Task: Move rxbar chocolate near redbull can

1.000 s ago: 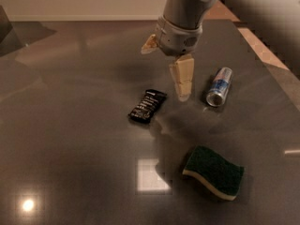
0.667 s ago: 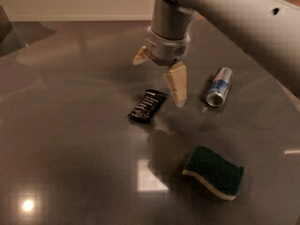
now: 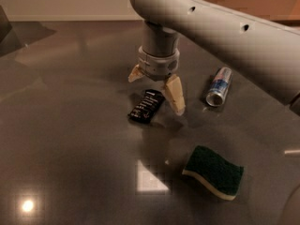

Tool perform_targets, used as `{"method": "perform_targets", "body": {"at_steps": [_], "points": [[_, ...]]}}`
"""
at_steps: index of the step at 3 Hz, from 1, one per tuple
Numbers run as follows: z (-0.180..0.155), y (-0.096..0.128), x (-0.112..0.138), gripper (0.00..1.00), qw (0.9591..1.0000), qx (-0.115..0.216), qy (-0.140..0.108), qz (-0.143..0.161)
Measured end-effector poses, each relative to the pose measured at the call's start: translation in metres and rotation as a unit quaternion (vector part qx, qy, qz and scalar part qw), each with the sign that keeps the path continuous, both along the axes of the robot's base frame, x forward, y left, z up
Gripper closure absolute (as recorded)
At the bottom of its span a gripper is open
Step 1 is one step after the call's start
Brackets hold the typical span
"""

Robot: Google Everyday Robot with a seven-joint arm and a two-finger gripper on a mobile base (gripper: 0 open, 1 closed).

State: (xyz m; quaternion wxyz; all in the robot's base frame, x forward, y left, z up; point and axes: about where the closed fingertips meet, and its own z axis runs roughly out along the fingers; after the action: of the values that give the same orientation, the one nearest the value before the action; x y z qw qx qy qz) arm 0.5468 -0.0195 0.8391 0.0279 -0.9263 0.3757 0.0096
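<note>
The gripper [image 3: 156, 85], fingers spread wide and empty, is hovering over the diagonally lying rxbar chocolate [image 3: 146, 106], apart from the redbull can [image 3: 219, 86]

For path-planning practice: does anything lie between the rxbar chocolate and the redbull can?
No object does. The open gripper straddles the rxbar chocolate, one finger on the redbull can side; the sponge lies nearer the camera, off that line.
</note>
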Motion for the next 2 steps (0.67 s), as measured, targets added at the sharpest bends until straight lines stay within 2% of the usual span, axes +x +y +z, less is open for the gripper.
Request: {"method": "perform_targets", "body": {"at_steps": [1,2], "points": [[-0.0114,0.0021,-0.0013,0.00,0.9994,-0.011,0.011,0.030],[-0.0164,0.0042,-0.0025,0.17,0.9981,-0.021,0.018,0.055]]}}
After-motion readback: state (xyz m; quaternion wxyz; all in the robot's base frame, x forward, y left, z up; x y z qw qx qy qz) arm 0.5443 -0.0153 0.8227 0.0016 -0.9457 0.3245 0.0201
